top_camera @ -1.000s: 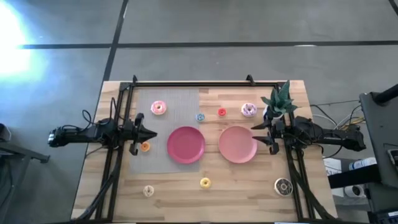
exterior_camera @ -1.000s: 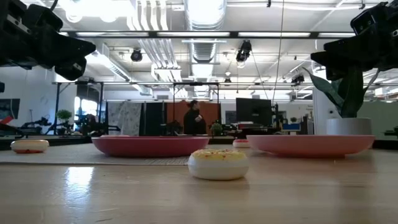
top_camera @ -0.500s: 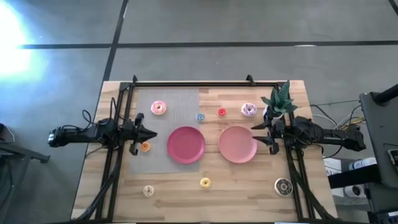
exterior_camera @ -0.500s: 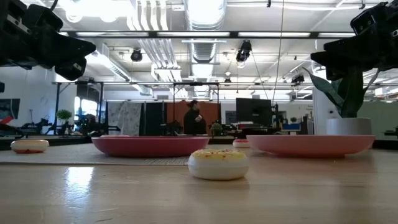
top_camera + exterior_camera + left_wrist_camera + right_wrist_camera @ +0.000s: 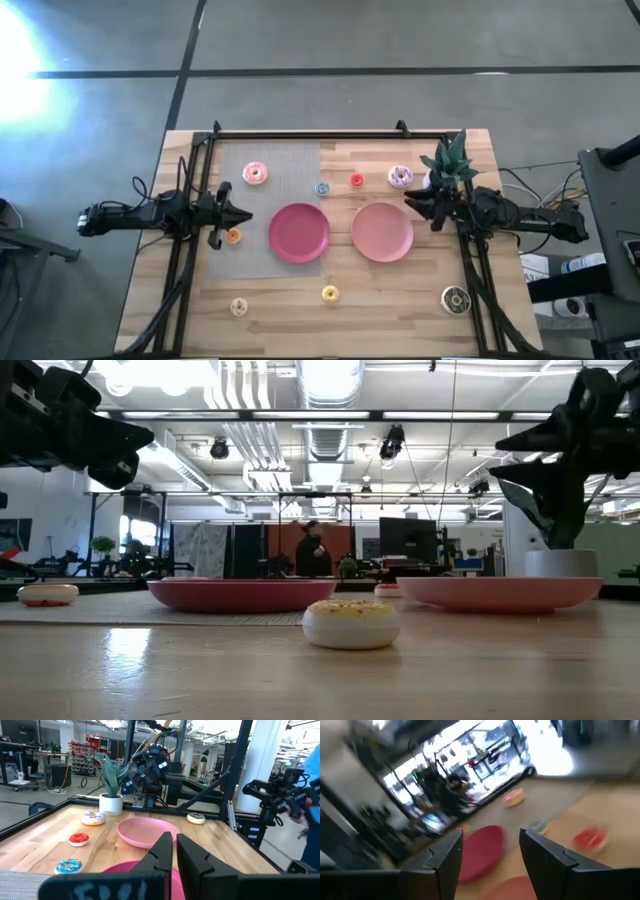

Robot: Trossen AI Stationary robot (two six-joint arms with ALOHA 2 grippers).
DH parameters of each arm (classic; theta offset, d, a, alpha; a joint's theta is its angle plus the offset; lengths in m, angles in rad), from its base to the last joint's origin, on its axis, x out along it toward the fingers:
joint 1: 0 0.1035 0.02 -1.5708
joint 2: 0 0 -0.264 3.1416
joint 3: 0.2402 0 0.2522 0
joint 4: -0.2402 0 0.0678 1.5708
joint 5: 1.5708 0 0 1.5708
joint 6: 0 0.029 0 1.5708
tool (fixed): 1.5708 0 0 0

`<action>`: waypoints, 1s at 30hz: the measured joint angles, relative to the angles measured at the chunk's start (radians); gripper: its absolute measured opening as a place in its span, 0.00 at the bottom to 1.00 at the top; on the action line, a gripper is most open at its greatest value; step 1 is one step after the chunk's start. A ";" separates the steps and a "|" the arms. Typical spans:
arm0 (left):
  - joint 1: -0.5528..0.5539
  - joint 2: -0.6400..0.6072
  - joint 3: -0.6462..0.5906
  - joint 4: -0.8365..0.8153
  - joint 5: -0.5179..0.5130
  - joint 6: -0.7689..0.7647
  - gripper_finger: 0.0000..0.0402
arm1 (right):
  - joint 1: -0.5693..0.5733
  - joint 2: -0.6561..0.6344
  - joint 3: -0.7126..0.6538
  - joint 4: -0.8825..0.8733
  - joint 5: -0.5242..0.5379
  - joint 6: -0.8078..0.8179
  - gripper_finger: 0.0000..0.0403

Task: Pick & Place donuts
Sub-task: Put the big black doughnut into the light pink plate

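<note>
- Only the right gripper (image 5: 412, 203) has moved since the earlier pictures: it has swung a little toward the far side, near the lilac-white toy donut (image 5: 400, 177). Its jaws are partly open and hold nothing.
- Nothing else has changed. The left gripper (image 5: 243, 215) waits at the left side, above the grey woven mat (image 5: 285, 158), beside the tiny orange donut (image 5: 233, 236). Its jaws are closed and hold nothing.
- No donut is on a plate yet. Both the round dark pink plate (image 5: 298, 232) and the round light pink plate (image 5: 382, 232) have nothing on them.
- All the donuts lie on the wooden counter (image 5: 400, 300) or the grey woven mat, so I think the job has hardly begun.
- On the far side are the pink-frosted donut (image 5: 255, 173), the tiny blue donut (image 5: 322, 187), the tiny red donut (image 5: 356, 180) and the lilac-white one.
- On the near side are the tiny cream donut (image 5: 239, 307), the tiny yellow donut (image 5: 330, 294) and the dark brown donut (image 5: 455, 299).
- My guess is that every donut must still be picked up and set down.
- A small green plant in a white pot (image 5: 447, 162) stands very close to the right arm, so it could get bumped.
</note>
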State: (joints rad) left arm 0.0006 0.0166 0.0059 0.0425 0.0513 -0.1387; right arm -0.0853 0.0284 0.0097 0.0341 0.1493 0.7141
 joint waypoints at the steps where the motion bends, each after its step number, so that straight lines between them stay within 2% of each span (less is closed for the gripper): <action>1: 0.000 0.000 0.000 0.000 0.000 0.000 0.00 | 0.000 0.000 0.000 0.000 0.001 0.100 0.46; 5: 0.000 0.000 0.000 0.000 0.000 0.000 0.00 | -0.001 0.000 0.000 0.001 0.014 0.378 0.46; 10: 0.000 0.000 0.000 0.000 0.000 0.000 0.00 | 0.000 -0.001 0.000 0.006 0.029 0.447 0.46; 13: 0.000 0.000 0.000 0.000 0.000 0.000 0.00 | 0.000 0.006 0.000 0.007 0.024 0.541 0.46; 18: 0.000 0.000 0.000 -0.002 0.000 0.000 0.00 | 0.000 0.029 0.000 0.095 0.094 0.562 0.46; 20: 0.000 0.001 0.000 -0.003 0.000 0.000 0.00 | 0.000 0.053 0.000 0.129 0.064 0.594 0.46; 23: 0.000 0.001 0.000 -0.009 0.000 0.000 0.00 | 0.008 0.118 0.000 0.188 -0.060 0.665 0.46; 25: 0.000 0.001 0.000 -0.009 0.000 0.000 0.00 | 0.034 0.187 0.010 0.207 -0.105 0.715 0.46; 28: 0.000 0.001 0.000 -0.010 0.000 0.000 0.00 | 0.105 0.316 0.078 0.160 -0.136 0.738 0.46; 30: 0.000 0.001 0.000 -0.015 0.000 0.000 0.00 | 0.158 0.415 0.157 0.035 -0.160 0.739 0.46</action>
State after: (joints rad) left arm 0.0004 0.0177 0.0059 0.0273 0.0510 -0.1383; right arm 0.0731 0.4437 0.1666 0.0689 -0.0111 1.4526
